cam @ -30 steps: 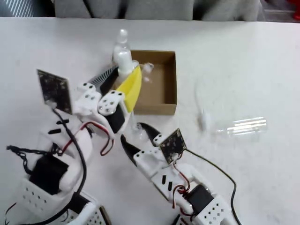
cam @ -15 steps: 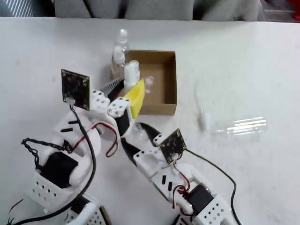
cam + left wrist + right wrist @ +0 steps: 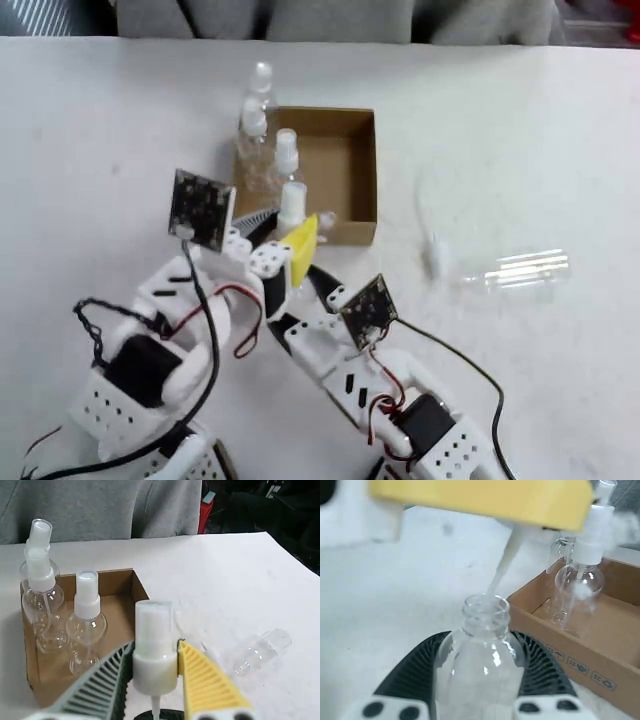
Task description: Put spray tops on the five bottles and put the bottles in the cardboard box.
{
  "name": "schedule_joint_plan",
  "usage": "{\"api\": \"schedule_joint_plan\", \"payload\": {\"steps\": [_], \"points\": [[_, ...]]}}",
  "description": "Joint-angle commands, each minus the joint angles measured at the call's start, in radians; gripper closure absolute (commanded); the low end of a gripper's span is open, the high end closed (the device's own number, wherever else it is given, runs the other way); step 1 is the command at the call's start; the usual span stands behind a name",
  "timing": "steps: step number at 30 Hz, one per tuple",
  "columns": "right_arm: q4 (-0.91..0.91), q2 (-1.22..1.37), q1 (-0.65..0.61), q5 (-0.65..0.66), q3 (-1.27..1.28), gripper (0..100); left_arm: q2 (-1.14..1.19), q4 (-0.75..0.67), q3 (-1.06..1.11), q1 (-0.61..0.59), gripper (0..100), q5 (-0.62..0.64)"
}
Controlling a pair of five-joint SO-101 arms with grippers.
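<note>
Spray top (image 3: 155, 650) up over the target, pinched at its collar in the left pincer (image 3: 156, 649), grey and yellow jaws pressed on either side. Below it, dip tube (image 3: 502, 570) slanting down, tip right at the mouth of the open bottle (image 3: 480, 655). Open bottle held upright on the worktop (image 3: 560, 130) by the right pincer (image 3: 480, 642), black jaws clamped round its shoulders, just near of the cardboard box (image 3: 375, 170). Three capped bottles (image 3: 87, 625) at the left side of the box, two plainly inside, the far one hard to place inside or just beyond the far wall. Fifth bottle (image 3: 520, 270) lying on its side well off to the right, loose spray top (image 3: 435, 255) beside it. So, by the look of it, fourth bottle in hand, threading stage. Now the fine part: square the top up first, tube tilted as it is, and bring the collar directly above the neck before going down. Lower slowly, feeding the tube inside the rim rather than against it, no buckling. Keep the right pincer firm so the bottle cannot tip or turn. Seat the collar flat on the neck, then press or twist home, well clear of the box's near wall.
</note>
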Motion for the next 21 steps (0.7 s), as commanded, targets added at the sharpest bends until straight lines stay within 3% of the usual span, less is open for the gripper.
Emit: {"api": "schedule_joint_plan", "payload": {"steps": [1, 6, 18, 21], "points": [[-0.004, -0.013, 0.031, 0.000, 0.009, 98.1, -0.137, -0.035, 0.057, 0.016, 98, 0.005], [-0.001, -0.013, 0.036, 0.000, 0.009, 98.1, -0.278, -0.098, 0.206, 0.016, 98, 0.005], [-0.005, -0.013, 0.064, 0.000, 0.009, 98.2, -0.437, -0.075, 0.331, 0.018, 98, 0.000], [-0.005, -0.013, 0.064, 0.000, 0.009, 98.2, -0.453, -0.031, 0.333, 0.061, 98, -0.075]]}}
